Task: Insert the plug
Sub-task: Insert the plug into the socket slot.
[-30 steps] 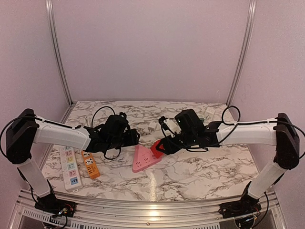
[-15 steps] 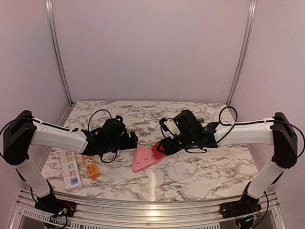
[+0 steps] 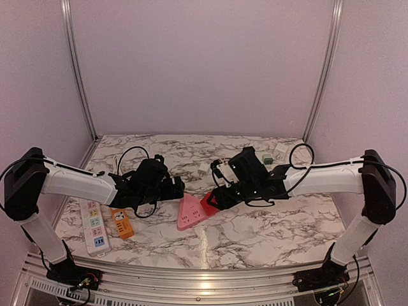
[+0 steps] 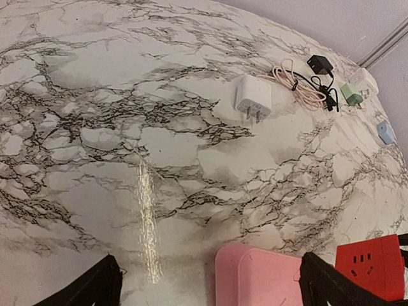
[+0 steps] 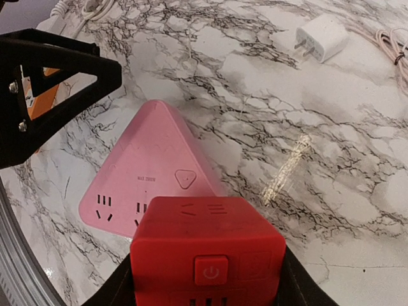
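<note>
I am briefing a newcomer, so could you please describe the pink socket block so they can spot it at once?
On the marble table, look near the middle. The pink socket block lies flat there, next to a red cube. It is the only triangular piece; the white strip and orange strip on the left are long and straight.

Two power strips (image 3: 93, 224) (image 3: 120, 222); one pink socket (image 5: 146, 159); one red cube (image 5: 207, 233)
</note>
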You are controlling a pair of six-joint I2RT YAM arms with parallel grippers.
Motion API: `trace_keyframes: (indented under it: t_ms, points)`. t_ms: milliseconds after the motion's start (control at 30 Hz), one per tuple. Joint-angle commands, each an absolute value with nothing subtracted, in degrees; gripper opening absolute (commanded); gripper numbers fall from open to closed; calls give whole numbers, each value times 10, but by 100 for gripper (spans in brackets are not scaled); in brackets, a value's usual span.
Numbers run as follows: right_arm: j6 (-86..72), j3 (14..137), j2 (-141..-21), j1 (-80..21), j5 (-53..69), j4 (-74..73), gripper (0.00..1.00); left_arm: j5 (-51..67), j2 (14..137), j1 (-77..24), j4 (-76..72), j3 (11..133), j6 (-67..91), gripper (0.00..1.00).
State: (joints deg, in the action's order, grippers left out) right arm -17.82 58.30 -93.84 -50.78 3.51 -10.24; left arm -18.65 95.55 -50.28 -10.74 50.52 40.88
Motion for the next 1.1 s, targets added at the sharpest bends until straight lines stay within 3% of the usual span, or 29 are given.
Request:
trace_keyframes:
  t_ms: [0,1067]
  points:
    - [-185,611,-948,-513,20,-88,9,-199,939,-501,-109,498,406,99]
    - [-174,640,-970,-529,-29,-126,8,-197,954,-501,-110,500,409,99]
